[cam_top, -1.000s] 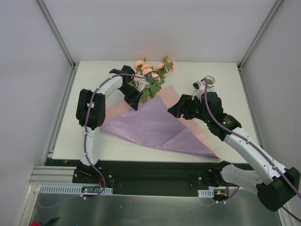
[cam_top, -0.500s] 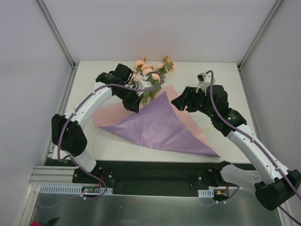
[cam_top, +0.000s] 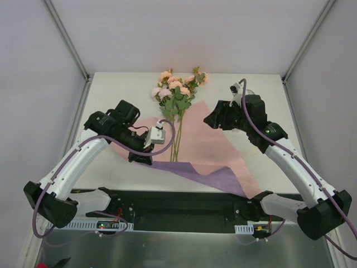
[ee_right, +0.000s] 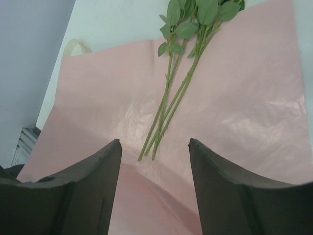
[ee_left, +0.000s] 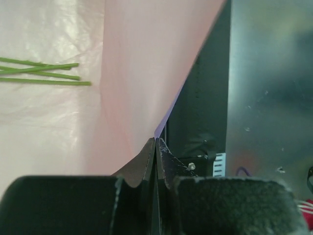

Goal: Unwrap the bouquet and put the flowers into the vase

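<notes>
Paper comes first on the left: the left gripper (ee_left: 155, 141) is clamped tight on the near edge of the wrapping paper (cam_top: 212, 145), its jaws pressed together with only the thin sheet pinched between them. It holds that edge raised, by the near left side of the table (cam_top: 111, 89). The sheet lies spread with its pink inside upward, and a strip of the purple outside shows only along the near edge, where it folds over.

Across the middle, the flowers (cam_top: 175, 92) lie loose on the open sheet, no longer coned in it. Their blooms point to the far edge of the table and their bare stems (ee_right: 166, 122) run back toward the arms. A cream loop (ee_right: 77, 45), probably the ribbon, sits just off the sheet's edge.

To the right, the right gripper (ee_right: 154, 143) hangs above the stem ends with jaws spread and nothing between them. The vase is behind that arm and cannot be made out clearly.

Unwrapping looks all but done, and folding the paper open seems to be the step in hand. Picking up the flowers will then call for the right gripper to drop onto the bunched stems and close on them without catching the paper beneath; for now the left hand lifts the sheet's edge to open it out.
</notes>
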